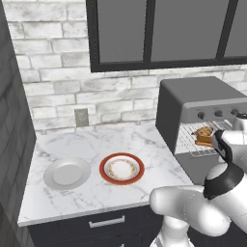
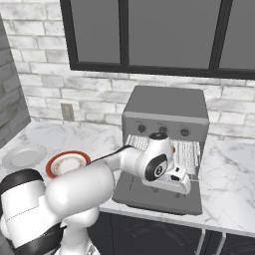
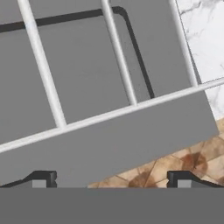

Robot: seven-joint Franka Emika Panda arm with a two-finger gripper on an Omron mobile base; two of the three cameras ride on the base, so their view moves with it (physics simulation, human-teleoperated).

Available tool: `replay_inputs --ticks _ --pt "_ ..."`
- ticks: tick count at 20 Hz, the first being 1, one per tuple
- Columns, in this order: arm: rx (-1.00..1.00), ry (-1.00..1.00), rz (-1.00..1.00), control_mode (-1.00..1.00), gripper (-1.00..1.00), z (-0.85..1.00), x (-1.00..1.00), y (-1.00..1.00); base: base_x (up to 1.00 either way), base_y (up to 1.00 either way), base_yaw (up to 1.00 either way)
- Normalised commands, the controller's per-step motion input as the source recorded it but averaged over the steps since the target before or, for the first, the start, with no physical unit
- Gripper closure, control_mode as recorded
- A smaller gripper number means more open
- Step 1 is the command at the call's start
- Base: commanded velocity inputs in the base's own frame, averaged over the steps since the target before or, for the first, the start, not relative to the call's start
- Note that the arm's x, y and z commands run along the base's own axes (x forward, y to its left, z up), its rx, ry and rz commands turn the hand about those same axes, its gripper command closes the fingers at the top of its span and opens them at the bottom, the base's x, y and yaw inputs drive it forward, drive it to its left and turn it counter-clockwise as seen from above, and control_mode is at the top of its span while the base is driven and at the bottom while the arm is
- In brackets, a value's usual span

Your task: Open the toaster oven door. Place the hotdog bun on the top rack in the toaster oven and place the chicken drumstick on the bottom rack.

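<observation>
The toaster oven stands on the counter with its door folded down flat. Silvery wire racks show in the cavity. Brown and tan food lies on them; at this size I cannot tell the hotdog bun from the chicken drumstick, nor the top rack from the bottom one. My gripper hovers in front of the cavity above the door, open and empty. In the hand view, rack bars cross over the door's window.
Two empty plates sit on the marble counter left of the oven: a grey one and a red-rimmed one. A brick wall with a socket is behind, with dark cabinets above. Tiled floor shows past the door's edge.
</observation>
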Motion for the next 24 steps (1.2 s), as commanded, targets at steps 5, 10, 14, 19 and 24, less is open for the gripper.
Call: replay_inputs --ticks 5,10,14,19,24 --pt "0.07 0.0 -0.01 -1.0 -1.0 -0.01 0.08 -0.06 0.0 0.0 0.0" --pt "0.05 0.0 -0.14 -1.0 -1.0 -0.09 0.1 0.01 0.0 0.0 0.0" --pt "0.05 0.0 -0.16 -1.0 -1.0 -0.13 0.0 0.13 0.0 0.0 0.0" --pt "0.0 0.0 -0.14 -1.0 -1.0 -0.06 0.2 0.13 0.0 0.0 0.0" --pt "0.0 0.0 -0.09 -1.0 -1.0 0.0 0.35 0.09 0.0 0.0 0.0"
